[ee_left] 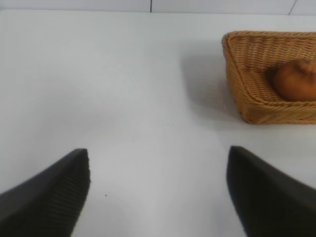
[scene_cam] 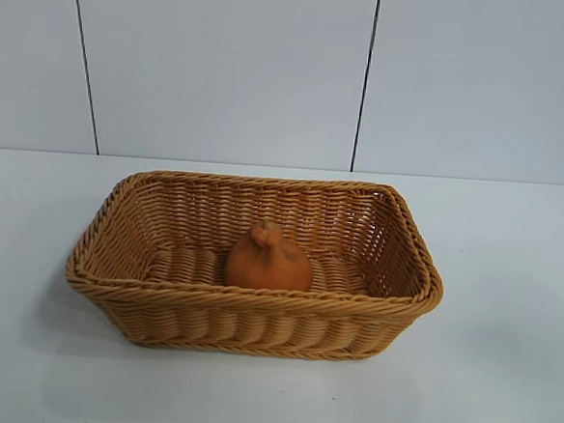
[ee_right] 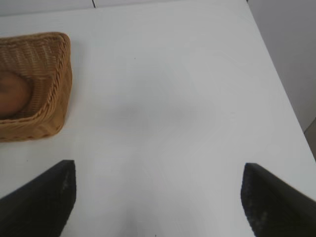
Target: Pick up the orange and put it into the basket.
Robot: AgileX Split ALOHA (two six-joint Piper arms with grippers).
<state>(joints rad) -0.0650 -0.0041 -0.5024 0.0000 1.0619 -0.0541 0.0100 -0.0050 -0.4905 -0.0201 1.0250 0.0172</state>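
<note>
The orange (scene_cam: 268,258), dull and lumpy with a small knob on top, lies inside the tan woven basket (scene_cam: 256,302) near its front wall, at the middle of the white table. The orange (ee_left: 296,80) and the basket (ee_left: 247,94) also show in the left wrist view, and the basket (ee_right: 54,94) with part of the orange (ee_right: 14,94) shows in the right wrist view. My left gripper (ee_left: 159,163) is open and empty over bare table, well away from the basket. My right gripper (ee_right: 159,173) is open and empty over bare table on the basket's other side. Neither arm shows in the exterior view.
A pale panelled wall (scene_cam: 225,62) stands behind the table. The table's side edge (ee_right: 279,84) runs close to the right gripper, with a drop beyond it. Bare white tabletop (scene_cam: 502,382) surrounds the basket.
</note>
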